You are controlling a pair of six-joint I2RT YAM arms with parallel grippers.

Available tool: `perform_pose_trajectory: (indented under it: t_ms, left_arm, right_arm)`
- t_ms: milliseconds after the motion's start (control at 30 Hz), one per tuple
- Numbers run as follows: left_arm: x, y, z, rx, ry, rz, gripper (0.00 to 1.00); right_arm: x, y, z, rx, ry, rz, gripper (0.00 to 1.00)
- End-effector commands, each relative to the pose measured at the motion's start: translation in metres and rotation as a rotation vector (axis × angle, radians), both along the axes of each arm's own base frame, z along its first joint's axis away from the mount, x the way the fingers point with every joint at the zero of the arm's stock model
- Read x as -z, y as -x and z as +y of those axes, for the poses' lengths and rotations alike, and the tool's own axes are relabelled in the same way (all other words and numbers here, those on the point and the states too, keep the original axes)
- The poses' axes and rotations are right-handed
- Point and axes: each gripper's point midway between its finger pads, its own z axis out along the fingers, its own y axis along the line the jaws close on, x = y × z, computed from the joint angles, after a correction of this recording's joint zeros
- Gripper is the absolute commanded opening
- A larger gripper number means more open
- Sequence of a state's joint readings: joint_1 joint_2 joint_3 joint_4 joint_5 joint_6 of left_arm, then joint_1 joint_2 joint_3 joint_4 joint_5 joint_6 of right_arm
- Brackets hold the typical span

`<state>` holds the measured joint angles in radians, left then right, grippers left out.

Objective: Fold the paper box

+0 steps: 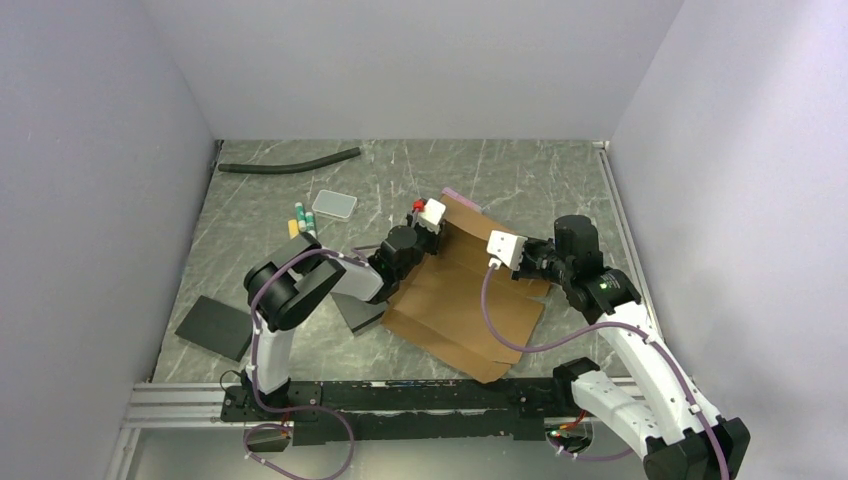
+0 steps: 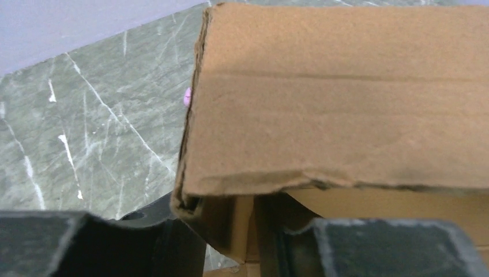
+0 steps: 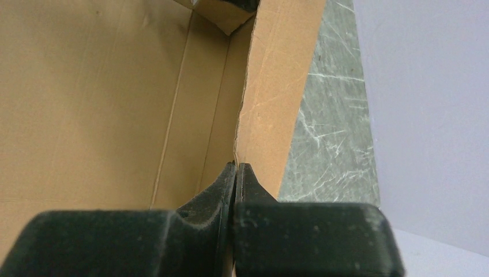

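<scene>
— What do we enter first?
— The tabletop [image 1: 560, 180], grey with a stone pattern. Next is the paper box [image 1: 460, 300], brown cardboard. It lies right of centre between the two arms, near panel flat, far wall raised.
— And the arms?
— We log the left arm [image 1: 300, 285] reaching to the box's far left corner. The left gripper [image 2: 239, 228] has its jaws apart, with the wall's corner in the gap. The right arm [image 1: 640, 350] comes in from the right. The right gripper [image 3: 236, 170] is closed, tips at the edge of a raised wall.
— Smaller lots?
— We have one black slab [image 1: 215, 327] at the near left and a second slab [image 1: 360, 312] beside the box, under the left arm. There is a black hose [image 1: 290, 162] at the far left, then a clear tray [image 1: 333, 203] with small coloured pieces [image 1: 300, 222] just beside it.
</scene>
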<state>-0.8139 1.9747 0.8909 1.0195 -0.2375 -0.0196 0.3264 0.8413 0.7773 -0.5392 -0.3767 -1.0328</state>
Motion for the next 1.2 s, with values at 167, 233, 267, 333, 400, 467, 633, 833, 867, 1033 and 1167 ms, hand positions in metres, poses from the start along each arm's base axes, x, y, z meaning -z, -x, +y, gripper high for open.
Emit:
perform_pose_trajectory:
  t_ms: [167, 233, 267, 333, 400, 467, 633, 833, 867, 1033, 1167]
  left_arm:
    - [-0.015, -0.020, 0.007, -0.112, 0.012, -0.071, 0.00]
    - [-0.011, -0.021, 0.007, -0.128, 0.007, -0.064, 0.00]
    - [-0.008, -0.020, 0.006, -0.128, -0.001, -0.064, 0.00]
    - [-0.003, -0.019, 0.006, -0.128, -0.018, -0.077, 0.00]
    - [0.002, -0.017, 0.010, -0.130, -0.023, -0.098, 0.10]
    - [0.003, -0.016, 0.014, -0.136, -0.033, -0.112, 0.30]
    - [0.000, -0.014, 0.016, -0.126, -0.051, -0.138, 0.40]
    - [-0.015, -0.017, 0.012, -0.134, 0.001, -0.155, 0.41]
    - [-0.018, -0.017, 0.011, -0.135, 0.017, -0.157, 0.41]
    - [-0.030, -0.017, 0.007, -0.127, 0.073, -0.170, 0.40]
    - [-0.035, -0.020, 0.005, -0.128, 0.109, -0.188, 0.35]
  right_arm:
    - [0.017, 0.020, 0.010, -0.025, -0.049, 0.133, 0.00]
    - [0.017, 0.019, 0.011, -0.013, -0.065, 0.140, 0.00]
    - [0.015, 0.019, 0.012, -0.005, -0.076, 0.142, 0.00]
    - [0.012, 0.017, 0.013, 0.019, -0.103, 0.154, 0.00]
    - [0.010, 0.019, 0.015, 0.021, -0.121, 0.168, 0.00]
    - [0.009, 0.020, 0.016, 0.023, -0.135, 0.182, 0.00]
    - [0.009, 0.019, 0.017, 0.023, -0.137, 0.188, 0.00]
    - [0.011, 0.020, 0.016, 0.023, -0.130, 0.193, 0.00]
    - [0.011, 0.020, 0.017, 0.023, -0.131, 0.192, 0.00]
    - [0.011, 0.020, 0.017, 0.027, -0.136, 0.193, 0.00]
    - [0.009, 0.020, 0.018, 0.027, -0.146, 0.195, 0.00]
